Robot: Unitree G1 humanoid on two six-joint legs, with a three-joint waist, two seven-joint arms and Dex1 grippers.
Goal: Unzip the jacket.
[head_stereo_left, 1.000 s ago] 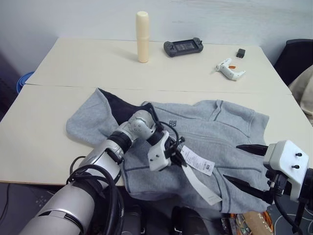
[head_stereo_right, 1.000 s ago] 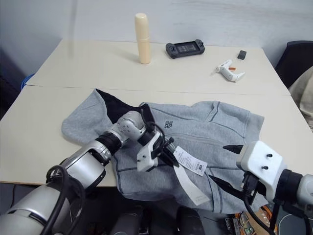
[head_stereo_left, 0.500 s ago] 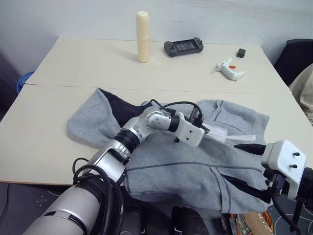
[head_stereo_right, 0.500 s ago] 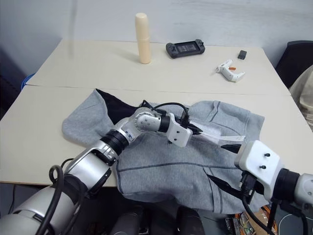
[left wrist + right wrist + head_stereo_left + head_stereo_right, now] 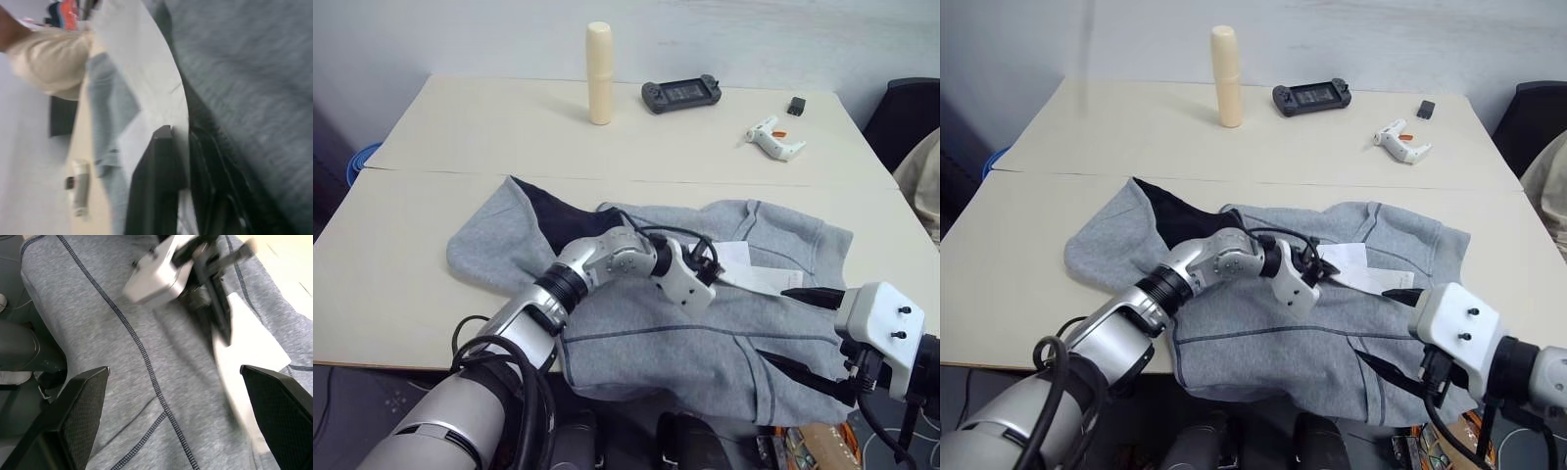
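The large light-grey fleece jacket (image 5: 705, 294) lies zipped on the beige tabletop (image 5: 401, 245). Its white paper tags (image 5: 749, 269) were flipped rightward by the left tool (image 5: 713, 277), whose grip I cannot tell. The right tool (image 5: 808, 333) waits wide open.

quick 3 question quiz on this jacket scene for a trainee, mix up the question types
1. True or false: the right gripper is open, clear of the left gripper.
2. Which lies nearest the left gripper on the jacket? A) white paper tags B) handheld game console C) cream cylinder
3. Fill in: the white glue gun lies on the ____ table's right side.

Key: 1 true; 2 A; 3 far
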